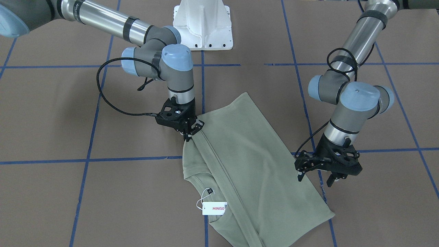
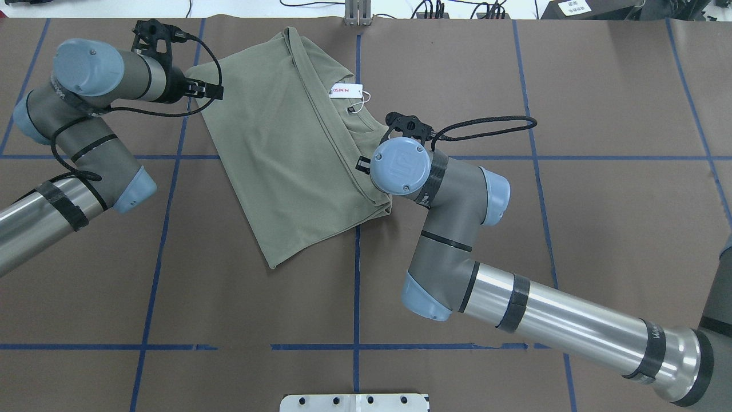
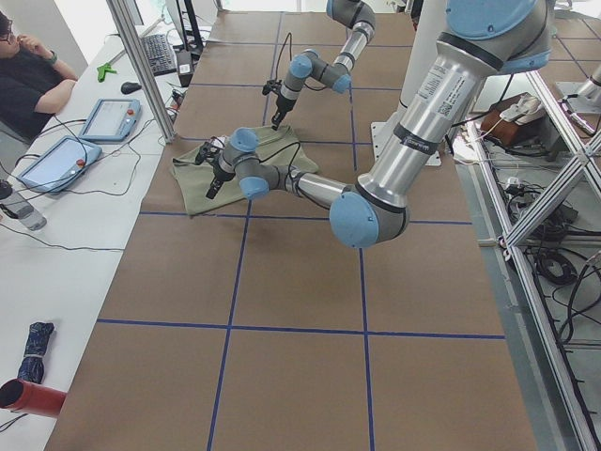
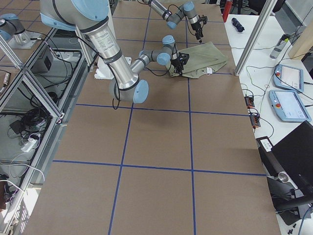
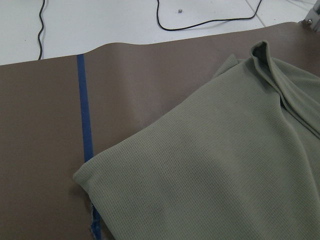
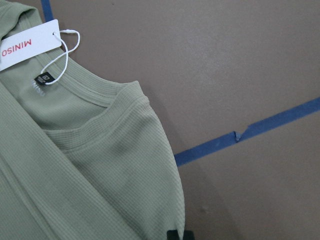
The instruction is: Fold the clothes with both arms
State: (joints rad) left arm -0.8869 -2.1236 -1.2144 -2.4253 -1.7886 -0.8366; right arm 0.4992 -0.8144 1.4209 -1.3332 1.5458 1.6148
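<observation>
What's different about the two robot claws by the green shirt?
The right gripper is pinched shut on an edge of the shirt, while the left gripper has its fingers spread and holds nothing. The right gripper leans at a slant, and the left gripper leans a little more. Both are black, have two fingers, and sit at opposite sides of the shirt.

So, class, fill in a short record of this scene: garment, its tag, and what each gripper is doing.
Garment: sage-green shirt, partly folded, lying on the table
Tag: white hang tag reading MINISO, at the neckline
Right gripper: shut on the shirt's edge
Left gripper: open, above the shirt's opposite edge, holding nothing
</observation>
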